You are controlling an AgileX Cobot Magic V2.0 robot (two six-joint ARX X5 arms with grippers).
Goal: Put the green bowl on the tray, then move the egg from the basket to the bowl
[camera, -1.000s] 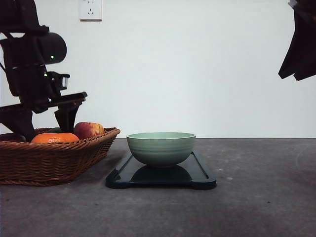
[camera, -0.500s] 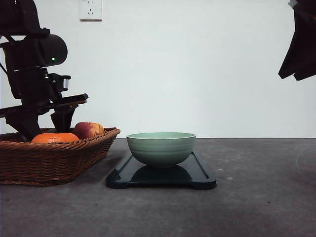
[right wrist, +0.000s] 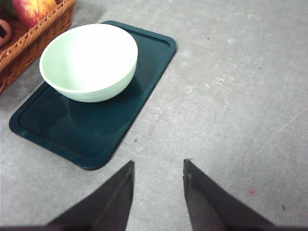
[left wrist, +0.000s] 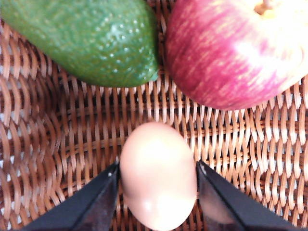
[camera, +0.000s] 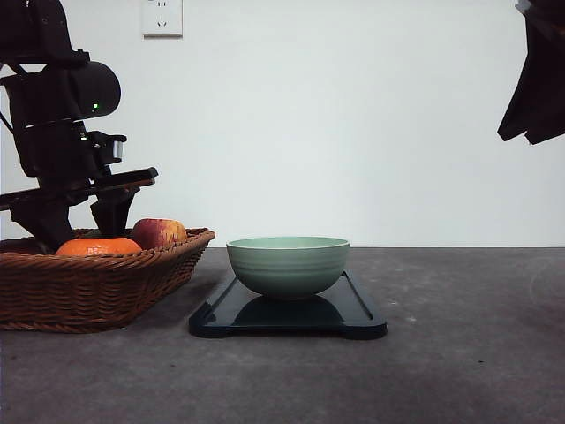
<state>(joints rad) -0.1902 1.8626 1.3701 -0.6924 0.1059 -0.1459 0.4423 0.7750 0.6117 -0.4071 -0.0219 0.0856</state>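
The pale green bowl [camera: 288, 265] [right wrist: 89, 60] stands upright on the black tray [camera: 353, 311] [right wrist: 62, 130] at the middle of the table. To its left lies the wicker basket [camera: 88, 287] [left wrist: 72, 144]. In the left wrist view the beige egg [left wrist: 158, 185] sits over the basket's weave, and my left gripper [left wrist: 158, 169] is shut on it, one black finger against each side. In the front view that gripper [camera: 115, 208] hangs over the basket behind the fruit. My right gripper [right wrist: 159, 166] is open and holds nothing, high above bare table beside the tray.
The basket also holds a red apple [camera: 159, 232] [left wrist: 236, 53], an orange [camera: 97, 246] and a green avocado [left wrist: 86, 38], close around the egg. My right arm [camera: 534, 88] hangs at the upper right. A wall socket [camera: 161, 18] is on the white back wall.
My left arm rose slightly over the basket between one second and half a second ago, then held still. Bowl, tray and right arm have not moved.
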